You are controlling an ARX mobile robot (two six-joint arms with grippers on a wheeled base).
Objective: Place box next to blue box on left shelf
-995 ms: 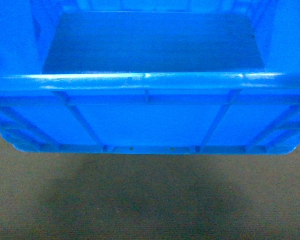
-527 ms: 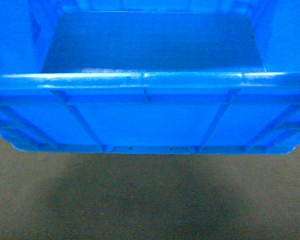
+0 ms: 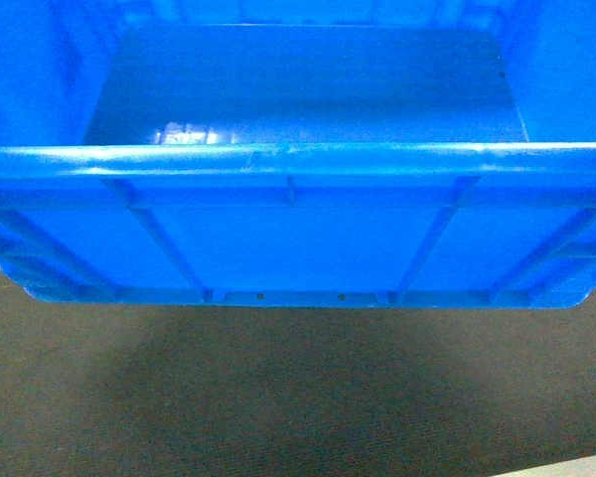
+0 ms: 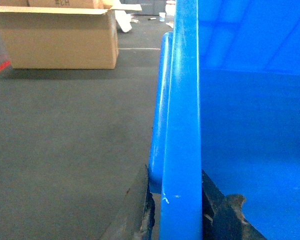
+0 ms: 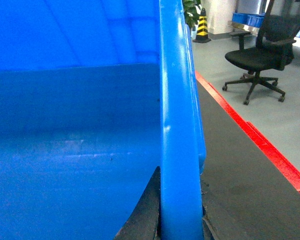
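The blue crate (image 3: 298,238) hangs above dark floor carpet (image 4: 65,140), its side rims clamped by the left tool (image 4: 177,210) and right tool (image 5: 180,220). A cardboard box (image 4: 60,37) stands on the left; an office chair (image 5: 260,55) and traffic cone (image 5: 202,27) stand on the right.

box (image 3: 298,234) above floor (image 3: 298,397); claws on rims

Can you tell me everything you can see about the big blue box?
The box is a big bright-blue plastic crate, open on top and empty, with a smooth flat bottom that shines a little. It has a thick rounded rim, and its outer wall has upright and slanted ribs. It sits level above the dark floor, casting a shadow there. The left gripper pinches its left rim and the right gripper pinches its right rim.
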